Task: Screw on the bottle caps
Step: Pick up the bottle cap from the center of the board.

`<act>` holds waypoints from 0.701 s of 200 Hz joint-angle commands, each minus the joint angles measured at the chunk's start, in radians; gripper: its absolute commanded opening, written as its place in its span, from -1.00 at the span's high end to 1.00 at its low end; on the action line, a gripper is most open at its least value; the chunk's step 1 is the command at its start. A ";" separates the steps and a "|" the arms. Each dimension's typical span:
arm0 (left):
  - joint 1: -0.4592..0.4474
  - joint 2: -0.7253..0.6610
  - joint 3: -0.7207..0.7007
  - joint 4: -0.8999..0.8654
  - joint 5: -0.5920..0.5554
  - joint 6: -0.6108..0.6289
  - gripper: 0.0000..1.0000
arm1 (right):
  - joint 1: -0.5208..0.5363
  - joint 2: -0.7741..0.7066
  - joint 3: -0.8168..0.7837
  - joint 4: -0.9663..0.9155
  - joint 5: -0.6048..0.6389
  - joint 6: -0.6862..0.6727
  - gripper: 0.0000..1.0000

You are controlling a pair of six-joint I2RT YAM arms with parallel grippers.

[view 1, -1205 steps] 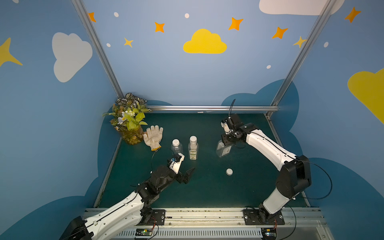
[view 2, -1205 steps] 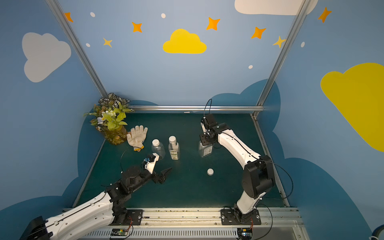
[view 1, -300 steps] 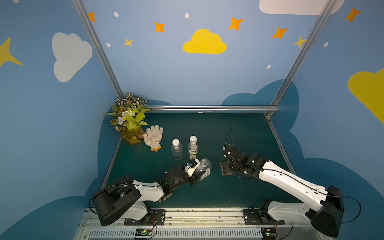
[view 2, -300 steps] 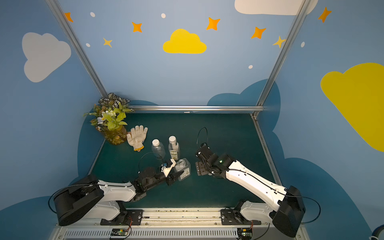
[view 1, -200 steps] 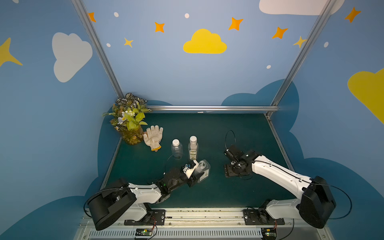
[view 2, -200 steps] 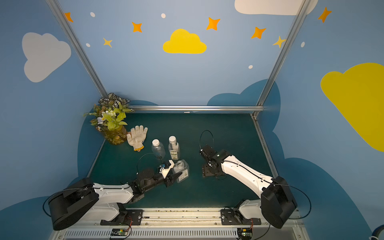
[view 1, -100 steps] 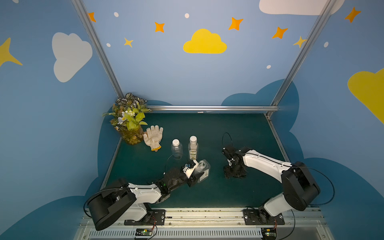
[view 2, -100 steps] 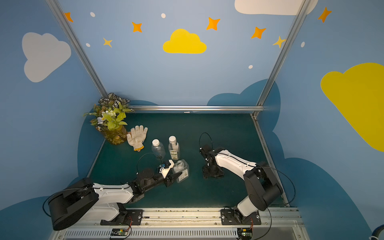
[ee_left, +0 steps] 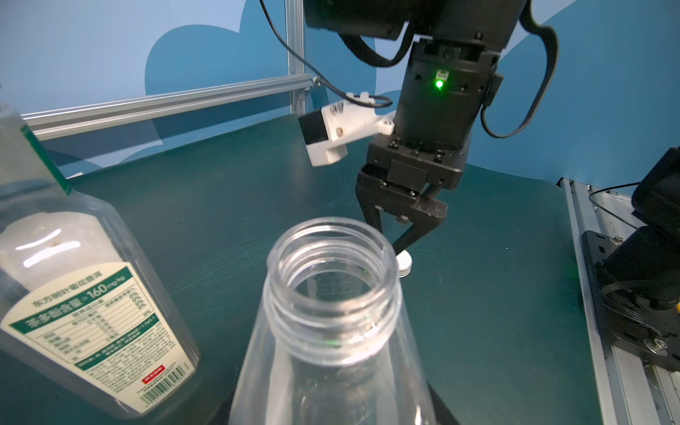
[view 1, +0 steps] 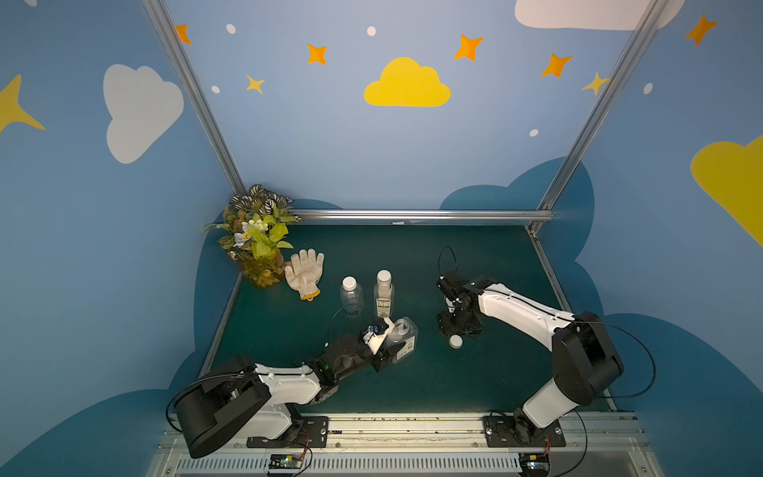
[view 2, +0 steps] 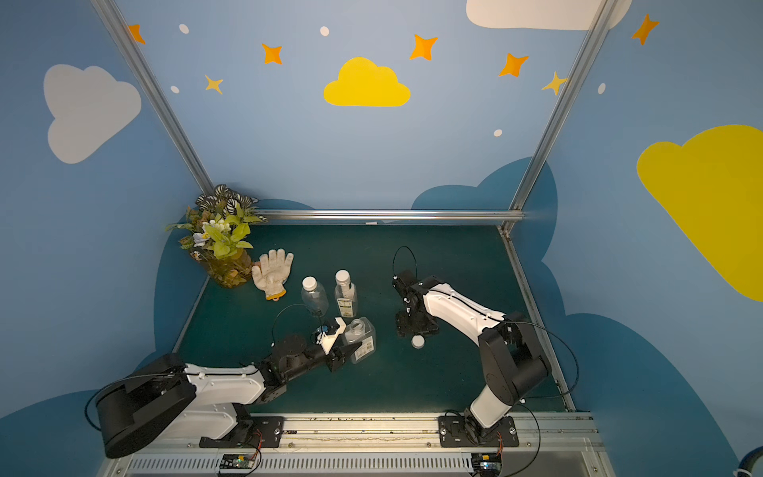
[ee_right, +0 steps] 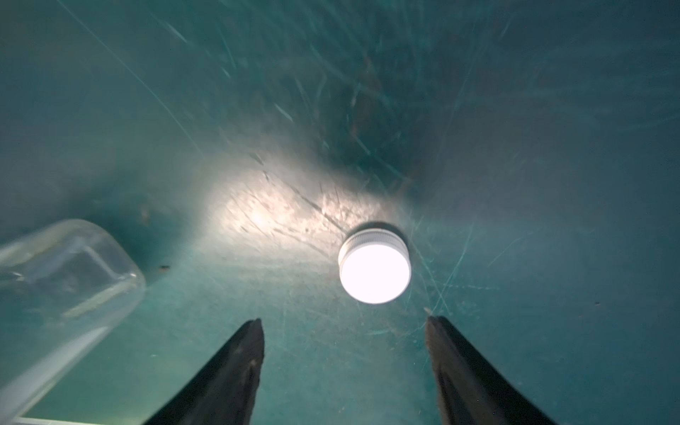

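The left gripper (view 1: 389, 352) has its jaws clenched on the uncapped bottle (view 1: 404, 339) near centre, while the right gripper (ee_right: 344, 322), jaws released, hovers off-centre from the loose cap (ee_right: 374, 272) on the worktop (view 1: 413, 256) to the right, so closing could flick it away.

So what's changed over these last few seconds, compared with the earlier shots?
The uncapped flat-sided bottle changed hands: the right claw, which held it farther back, let go, and the left claw now grips it nearer the front. The right claw then came forward to the loose white cap and stands open beside it. The cap, two capped bottles, glove and plant stayed put.
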 commanded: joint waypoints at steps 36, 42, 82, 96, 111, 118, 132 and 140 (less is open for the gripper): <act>-0.001 -0.018 -0.003 0.000 -0.002 0.002 0.24 | -0.003 -0.034 -0.106 0.076 0.052 0.038 -0.45; -0.001 -0.017 -0.003 0.000 -0.002 0.002 0.24 | -0.002 -0.039 -0.119 0.083 0.062 0.043 -0.44; -0.001 -0.019 -0.003 -0.001 0.001 0.003 0.24 | 0.005 -0.074 -0.182 0.142 0.080 0.073 -0.37; -0.003 -0.020 -0.003 -0.002 0.001 0.003 0.24 | 0.008 -0.074 -0.192 0.153 0.085 0.078 -0.35; -0.001 -0.022 -0.002 -0.003 0.003 0.003 0.24 | 0.013 -0.068 -0.199 0.162 0.088 0.079 -0.32; 0.000 -0.022 -0.002 -0.004 0.003 0.003 0.24 | 0.015 -0.065 -0.202 0.167 0.091 0.079 -0.31; -0.003 -0.023 -0.002 -0.006 0.005 0.003 0.24 | 0.021 -0.056 -0.204 0.178 0.093 0.081 -0.29; -0.001 -0.022 -0.002 -0.006 0.003 0.003 0.24 | 0.024 -0.050 -0.204 0.184 0.094 0.081 -0.27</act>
